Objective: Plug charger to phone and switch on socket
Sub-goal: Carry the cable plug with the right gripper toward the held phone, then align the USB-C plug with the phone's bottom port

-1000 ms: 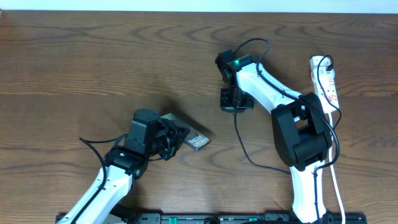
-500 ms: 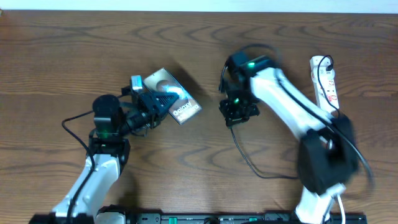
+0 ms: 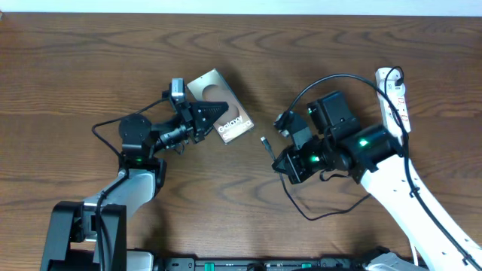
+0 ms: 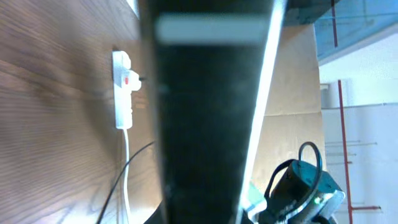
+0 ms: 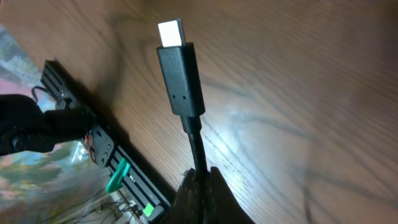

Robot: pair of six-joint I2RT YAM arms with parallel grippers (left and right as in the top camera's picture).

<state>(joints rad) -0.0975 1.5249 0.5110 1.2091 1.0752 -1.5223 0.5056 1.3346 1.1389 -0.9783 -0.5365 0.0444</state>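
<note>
At the left of the overhead view, the left gripper (image 3: 205, 117) is seen pinched on the left edge of the phone (image 3: 230, 120). The phone is held at an angle, with its brown oval mark and white lettering turned up. It is held clear of the table (image 3: 90, 53). In the left wrist view the middle is filled by a dark, blurred band, and the grip itself cannot be made out. Just right of the phone and apart from it, the small connector tip of the charger (image 3: 264, 141) is turned towards the phone. The black cable is clamped a short way behind the connector by the right gripper (image 3: 280, 156), whose fingers are pressed together on it. In the right wrist view the connector is seen standing out from those fingers, above the wood. Below the gripper the cable is trailed in a loop across the table. The socket (image 3: 395, 98) is laid at the far right, well apart from both grippers
</note>
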